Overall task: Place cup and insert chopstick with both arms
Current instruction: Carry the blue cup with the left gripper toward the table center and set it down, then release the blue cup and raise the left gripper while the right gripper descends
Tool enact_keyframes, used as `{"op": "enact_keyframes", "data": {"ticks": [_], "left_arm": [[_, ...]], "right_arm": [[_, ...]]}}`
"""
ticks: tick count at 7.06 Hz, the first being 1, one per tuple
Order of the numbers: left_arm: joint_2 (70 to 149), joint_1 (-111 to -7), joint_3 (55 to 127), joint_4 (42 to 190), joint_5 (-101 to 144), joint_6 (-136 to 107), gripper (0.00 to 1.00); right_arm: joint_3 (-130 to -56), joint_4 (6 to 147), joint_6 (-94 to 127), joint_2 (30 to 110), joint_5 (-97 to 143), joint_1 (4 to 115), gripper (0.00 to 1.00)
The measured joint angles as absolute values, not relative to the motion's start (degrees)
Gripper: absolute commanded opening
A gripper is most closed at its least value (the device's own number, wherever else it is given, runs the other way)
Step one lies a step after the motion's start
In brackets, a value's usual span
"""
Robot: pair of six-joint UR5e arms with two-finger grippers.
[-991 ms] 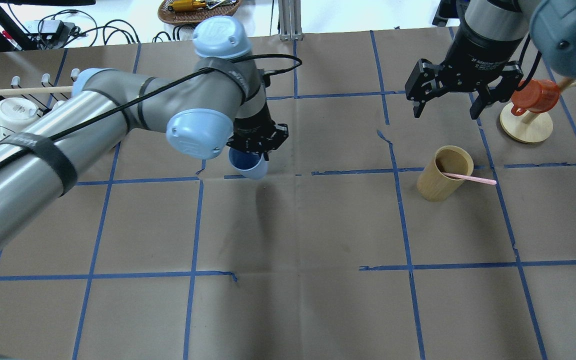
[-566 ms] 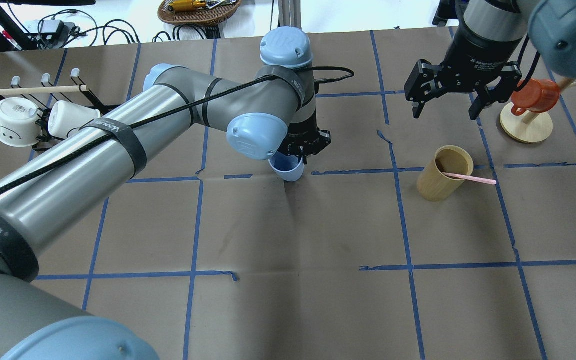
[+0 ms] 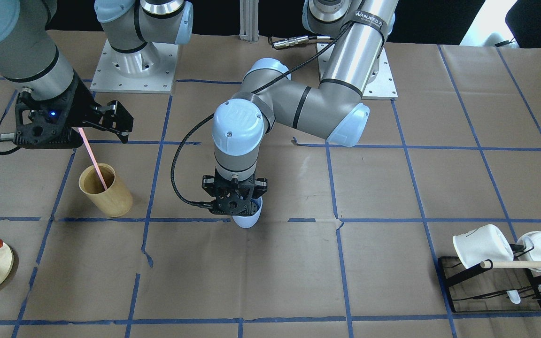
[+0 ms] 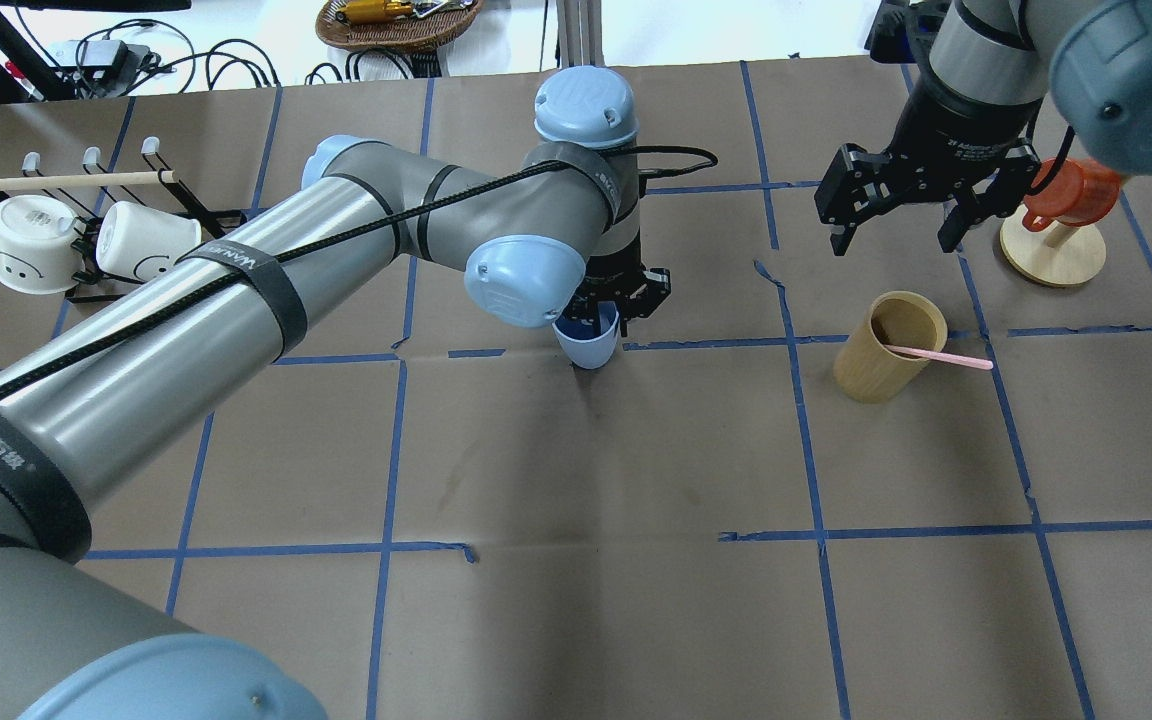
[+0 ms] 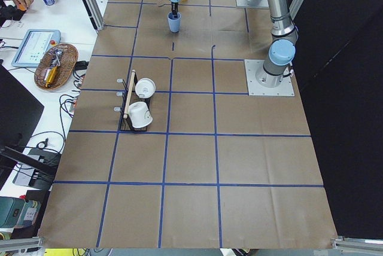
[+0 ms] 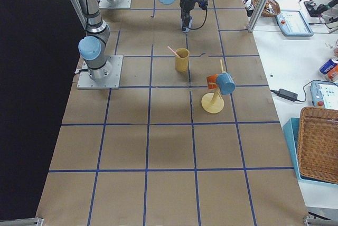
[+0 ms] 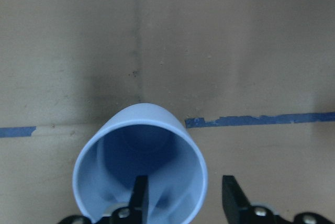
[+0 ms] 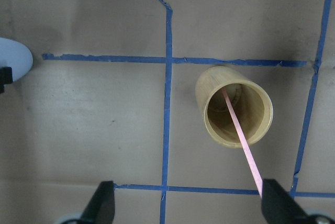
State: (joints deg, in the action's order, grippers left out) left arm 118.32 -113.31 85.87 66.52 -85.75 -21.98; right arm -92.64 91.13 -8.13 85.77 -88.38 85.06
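Near the far left corner of the paper-covered worktop (image 4: 586, 600), a black wire rack (image 4: 198, 212) holds two white mugs (image 4: 31, 243) lying on their sides, with a wooden dowel (image 4: 71, 180) resting across the rack's pegs.

The left arm reaches in from the left edge to about the middle of the worktop, its wrist pointing straight down. The left end effector (image 7: 184, 200) is opening around the wall of the blue cup (image 4: 588, 345), with one finger inside the rim and the other outside it. The cup is upright, mouth up, on a blue tape line (image 7: 261, 120) halfway between the left and right edges. Its base is at the paper or just above it; the views do not settle whether it touches.

Further toward the right edge, a bamboo cup (image 4: 881, 350) stands upright beside a tape crossing. A pink chopstick (image 4: 941, 357) leans inside it, its upper end sticking out over the rim toward the right edge.

The right end effector (image 4: 899, 225) hangs above the worktop just beyond the bamboo cup, on the far-edge side. Its fingers are spread wide with nothing between them.

Close to the right edge stands a wooden mug tree (image 4: 1051, 255) on a round base. It carries an orange mug (image 4: 1071, 192) and, seen from the right-side camera, a blue mug (image 6: 226, 83).
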Motion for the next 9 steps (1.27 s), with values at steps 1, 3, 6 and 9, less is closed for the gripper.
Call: {"op": "enact_keyframes", "data": {"ticks": [1, 3, 6, 9], "left_arm": [[115.76, -112.85, 85.38, 67.28, -85.58, -22.4, 1.0], [107.48, -108.59, 85.31, 74.27, -85.85, -22.37, 1.0], [98.24, -99.21, 85.34, 84.99, -86.88, -13.78, 1.0], [94.42, -93.87, 85.92, 89.21, -88.66, -8.33, 1.0]], "right_arm": [[-95.61, 94.35, -11.98, 85.86, -88.48, 83.94, 0.99], [-102.03, 101.64, -17.32, 87.02, -89.18, 82.75, 0.99], [-104.72, 103.14, -23.37, 87.93, -89.74, 80.84, 0.99], [-108.6, 102.94, -25.34, 89.07, -90.22, 79.36, 0.97]]}}
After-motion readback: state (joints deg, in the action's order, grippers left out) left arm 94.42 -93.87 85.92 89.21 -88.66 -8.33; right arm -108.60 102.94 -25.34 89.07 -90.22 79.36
